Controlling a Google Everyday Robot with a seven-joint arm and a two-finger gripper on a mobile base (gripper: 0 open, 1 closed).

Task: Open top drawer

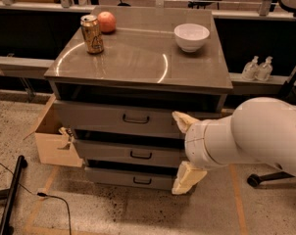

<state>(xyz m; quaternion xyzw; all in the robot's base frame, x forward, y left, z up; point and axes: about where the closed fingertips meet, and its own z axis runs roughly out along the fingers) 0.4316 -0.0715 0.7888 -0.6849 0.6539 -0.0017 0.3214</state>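
Gripper (178, 153): in front of the right part of the drawer fronts, on the end of a bulky white arm (256, 136); spread wide, with nothing in its grasp.
Upper finger (183, 121): overlaps the right part of the top drawer's front; whether it touches the panel cannot be told.
Lower finger (187, 177): directly beneath the upper one, at the height of the bottom drawer (113, 176).
Top drawer (99, 115): up and to the left of the gripper, just under the counter (138, 58); it looks closed.
Handle (135, 118): small black bail at the centre of that front, left of the upper finger and apart from it.
Step in hand: approach to the handle, judged not yet grasped.
Alignment: the gripper likely needs to travel left and upward until the bail sits between the fingers. Their one-above-the-other stance suits a horizontal bar.
Pull: probably best drawn straight outward along the slides, without lifting or twisting, so the drawer does not bind.
Risk, wrong drawer: the middle drawer's handle (140, 154) sits nearer the gripper's present height and could be taken by mistake.
Risk, jolt: a can (91, 33) and a bowl (191, 36) stand on the counter above the gripper, so a sharp tug might rock them.
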